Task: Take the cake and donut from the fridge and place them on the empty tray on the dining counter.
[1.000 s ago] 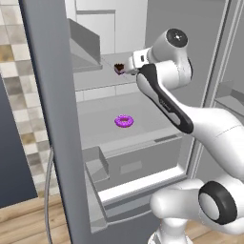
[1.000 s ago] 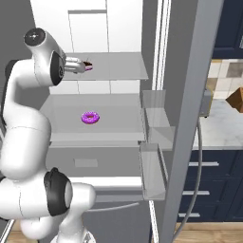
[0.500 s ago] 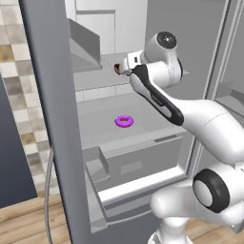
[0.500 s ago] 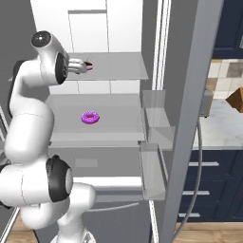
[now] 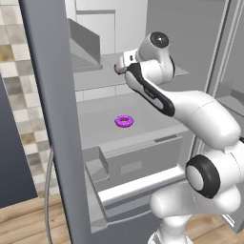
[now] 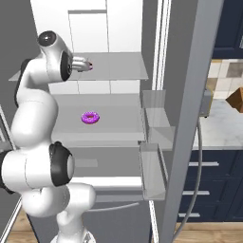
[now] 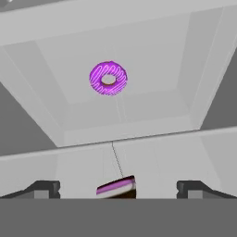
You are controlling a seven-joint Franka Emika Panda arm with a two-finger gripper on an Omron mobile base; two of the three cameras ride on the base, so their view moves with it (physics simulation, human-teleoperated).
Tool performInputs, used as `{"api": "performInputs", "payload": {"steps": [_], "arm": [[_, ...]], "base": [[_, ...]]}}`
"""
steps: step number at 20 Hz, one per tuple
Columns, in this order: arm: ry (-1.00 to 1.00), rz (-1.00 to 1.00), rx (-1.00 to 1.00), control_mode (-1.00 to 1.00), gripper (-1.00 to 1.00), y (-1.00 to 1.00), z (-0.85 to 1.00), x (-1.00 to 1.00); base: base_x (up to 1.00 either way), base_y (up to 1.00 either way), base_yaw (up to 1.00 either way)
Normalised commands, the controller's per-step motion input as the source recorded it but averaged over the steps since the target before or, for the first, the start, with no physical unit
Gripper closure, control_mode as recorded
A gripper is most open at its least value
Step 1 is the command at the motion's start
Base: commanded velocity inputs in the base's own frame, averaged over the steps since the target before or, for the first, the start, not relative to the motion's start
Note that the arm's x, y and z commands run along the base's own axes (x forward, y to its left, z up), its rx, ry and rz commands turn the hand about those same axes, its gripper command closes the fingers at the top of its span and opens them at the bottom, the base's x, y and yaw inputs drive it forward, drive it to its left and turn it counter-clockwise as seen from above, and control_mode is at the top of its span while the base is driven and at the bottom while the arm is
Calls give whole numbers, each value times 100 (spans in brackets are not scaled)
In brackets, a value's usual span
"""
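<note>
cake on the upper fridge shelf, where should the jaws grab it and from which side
Grip the cake across its two flat side faces, coming straight in from the front. In the hand view the slice lies between the open gripper fingertips, its pink layer facing the camera, so closing here would likely pinch those sides. The shelf under it rules out scooping from below.

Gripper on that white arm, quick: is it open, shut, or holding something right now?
Gripper: open, holding nothing. The jaws stand wide on either side of the cake, not closed on it.
</note>
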Motion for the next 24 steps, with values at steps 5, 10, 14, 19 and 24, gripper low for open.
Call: {"api": "performInputs", "payload": {"steps": [5, 10, 14, 19, 24], "arm": [[0, -2, 0, -100, -100, 6, -7, 37], [2, -2, 0, -100, -100, 9, -14, 35], [1, 0, 0, -100, -100, 11, -2, 37], [2, 0, 0, -100, -100, 3, -7, 36], [0, 0, 0, -100, -100, 0, -8, 36]], "base": [[0, 0, 0], [0, 0, 0], [0, 0, 0], [0, 0, 0], [0, 0, 0]]}}
